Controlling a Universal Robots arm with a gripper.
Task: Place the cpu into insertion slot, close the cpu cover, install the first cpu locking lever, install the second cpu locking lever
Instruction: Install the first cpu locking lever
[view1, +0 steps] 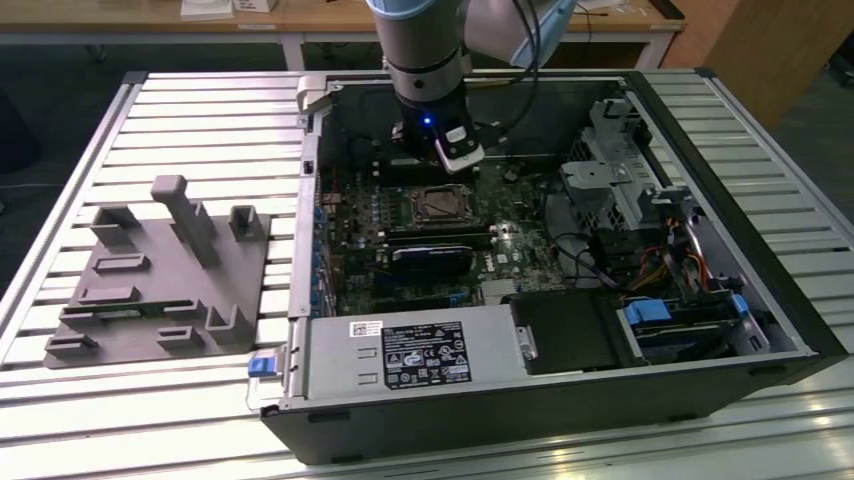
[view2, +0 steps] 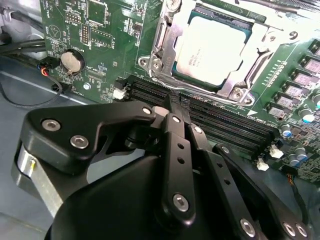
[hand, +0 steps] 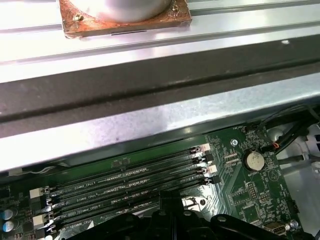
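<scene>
An open computer case (view1: 747, 300) lies on the desk (view1: 200, 120), beside a grey fixture (view1: 160, 285). The arm (view1: 424, 60) reaches into the case, with the gripper (view1: 451, 168) near the cpu socket (view1: 441, 205).

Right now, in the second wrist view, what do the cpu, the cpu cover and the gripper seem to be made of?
The cpu: dull silvery-tan metal top, satin, with soft reflection. The cpu cover: bright bare metal, probably steel, judging by sharp glints. The gripper: matte black links, anodised metal or hard plastic, I cannot tell; shiny metal screws.

Silver-grey arm (view1: 424, 40) with blue light (view1: 426, 124), black cable (view1: 537, 45), matte black claw (view2: 172, 106) linkages, silver screw heads (view2: 181, 201)
</scene>
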